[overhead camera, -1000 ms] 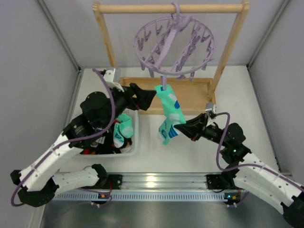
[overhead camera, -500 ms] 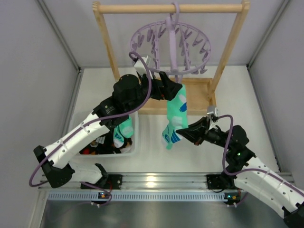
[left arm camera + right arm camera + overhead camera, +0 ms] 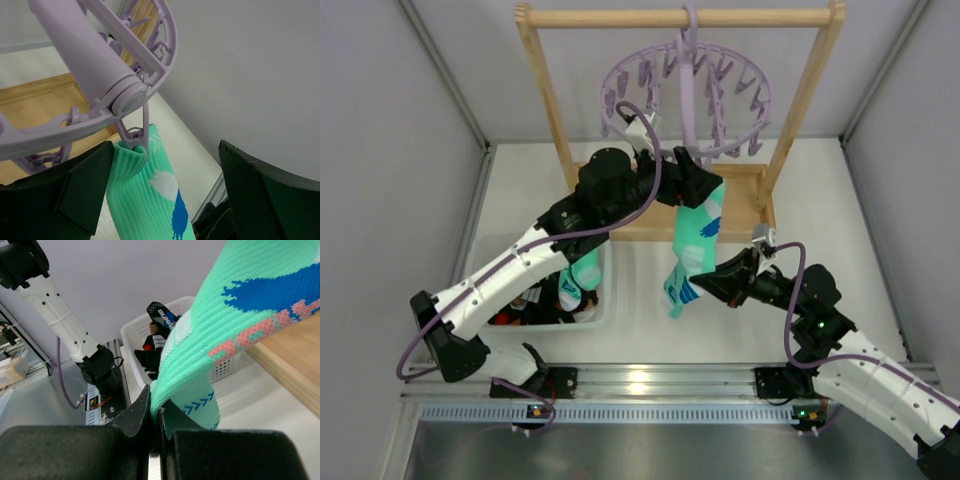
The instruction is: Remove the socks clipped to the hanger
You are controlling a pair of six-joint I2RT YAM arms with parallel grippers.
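The left fingers (image 3: 82,195) stand spread either side of the hanger clip (image 3: 137,145) gripping the teal sock (image 3: 150,205), whose lower part the right fingers (image 3: 135,415) pinch.

The left arm (image 3: 505,272) and right arm (image 3: 865,368) are white links with black joints. Purple cables (image 3: 658,172) loop along both; the jaws are black.

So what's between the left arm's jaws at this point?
In the left wrist view, the cuff of the mint sock and the lavender clip pinching it hang between the open left jaws.
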